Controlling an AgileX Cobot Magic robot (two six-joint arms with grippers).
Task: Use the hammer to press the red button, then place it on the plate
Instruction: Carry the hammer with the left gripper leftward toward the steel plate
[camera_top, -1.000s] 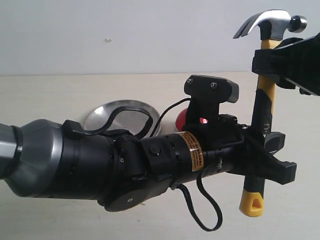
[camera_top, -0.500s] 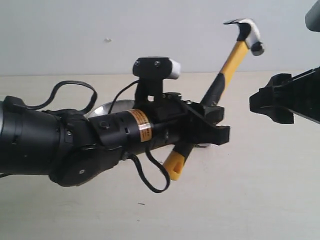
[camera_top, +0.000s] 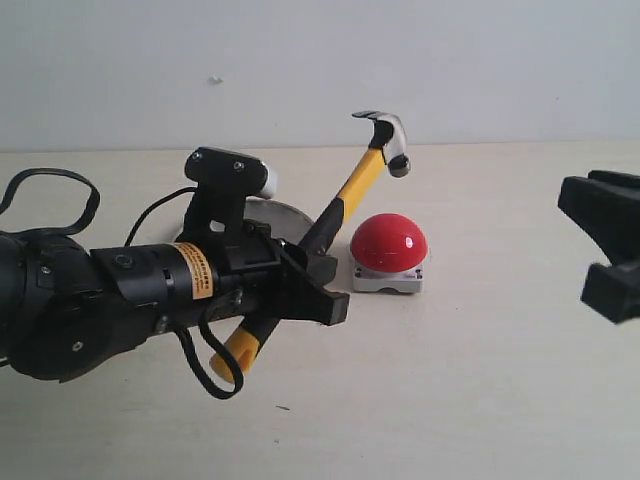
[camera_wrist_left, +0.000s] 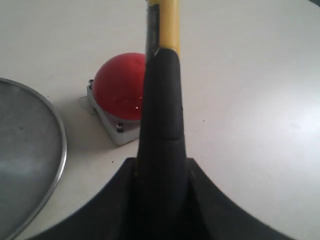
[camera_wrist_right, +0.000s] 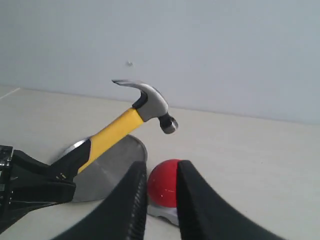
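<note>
The hammer (camera_top: 358, 183) leans in the air, its steel head just above and behind the red button (camera_top: 388, 241) and its yellow looped end low at the left. My left gripper (camera_top: 318, 278) is shut on the hammer's black grip. In the left wrist view the hammer handle (camera_wrist_left: 162, 95) rises from the left gripper (camera_wrist_left: 161, 172), with the red button (camera_wrist_left: 118, 86) and the plate (camera_wrist_left: 30, 145) beyond. The plate (camera_top: 283, 213) lies mostly hidden behind the left arm. My right gripper (camera_top: 582, 243) stands open and apart at the right edge. Through the right gripper (camera_wrist_right: 161, 167) I see the red button (camera_wrist_right: 163, 187) and the hammer head (camera_wrist_right: 150, 102).
The pale tabletop (camera_top: 480, 380) stretches in front of and to the right of the button. A plain light wall (camera_top: 300, 60) stands behind. The left arm's cable (camera_top: 205, 370) loops below the wrist. The plate (camera_wrist_right: 107, 170) sits left of the button in the right wrist view.
The right gripper let go of the hammer and drew back to the right. The left arm carried the hammer left and down, tilting its head over the red button, which now shows.
</note>
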